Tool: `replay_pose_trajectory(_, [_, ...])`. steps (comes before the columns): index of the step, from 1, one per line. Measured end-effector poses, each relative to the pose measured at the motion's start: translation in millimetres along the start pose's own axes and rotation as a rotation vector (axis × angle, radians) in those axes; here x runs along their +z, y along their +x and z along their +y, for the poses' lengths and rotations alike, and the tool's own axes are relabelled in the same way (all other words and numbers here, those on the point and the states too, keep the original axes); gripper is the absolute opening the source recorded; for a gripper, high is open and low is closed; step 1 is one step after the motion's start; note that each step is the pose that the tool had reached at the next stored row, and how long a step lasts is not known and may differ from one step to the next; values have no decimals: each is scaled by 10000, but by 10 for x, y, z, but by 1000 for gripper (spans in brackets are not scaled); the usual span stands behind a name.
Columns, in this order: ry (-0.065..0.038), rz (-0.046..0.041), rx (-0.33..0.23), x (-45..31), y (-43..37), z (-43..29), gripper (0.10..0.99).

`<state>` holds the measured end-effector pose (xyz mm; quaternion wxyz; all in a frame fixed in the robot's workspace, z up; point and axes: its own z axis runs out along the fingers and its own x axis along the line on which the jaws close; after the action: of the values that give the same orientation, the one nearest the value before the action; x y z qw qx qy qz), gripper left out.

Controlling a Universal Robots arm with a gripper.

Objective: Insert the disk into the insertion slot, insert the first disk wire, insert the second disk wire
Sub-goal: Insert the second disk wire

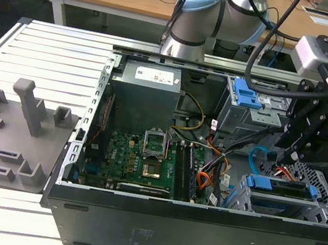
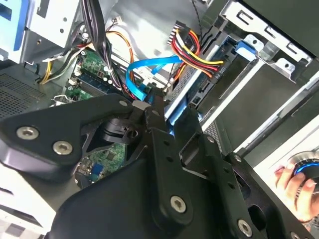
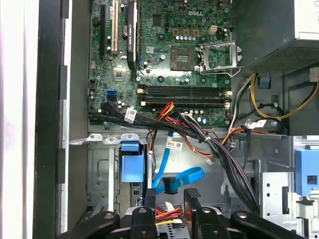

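One disk in its slot, one blue wire, one gripper

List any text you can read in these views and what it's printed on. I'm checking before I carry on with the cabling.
Only one text can be quoted with confidence.
white label on the power supply: dark print, too small to read.
white cable tags: print too small to read.
motherboard: white "DELL" logo; other markings too small to read reliably.
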<state>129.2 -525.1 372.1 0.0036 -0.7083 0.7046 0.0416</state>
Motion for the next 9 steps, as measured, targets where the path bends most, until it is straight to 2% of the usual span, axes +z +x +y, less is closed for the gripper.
replay_pose_trajectory(1, [-26, 23, -405, 0, 0, 0, 361])
replay_pose_trajectory(3, [-54, 45, -829, 1, 0, 0, 361])
replay_pose_trajectory(6, [-77, 73, -1195, 5, -1, 7, 361])
replay_pose_trajectory(9, [-89, 228, -1234, 21, -8, 50, 361])
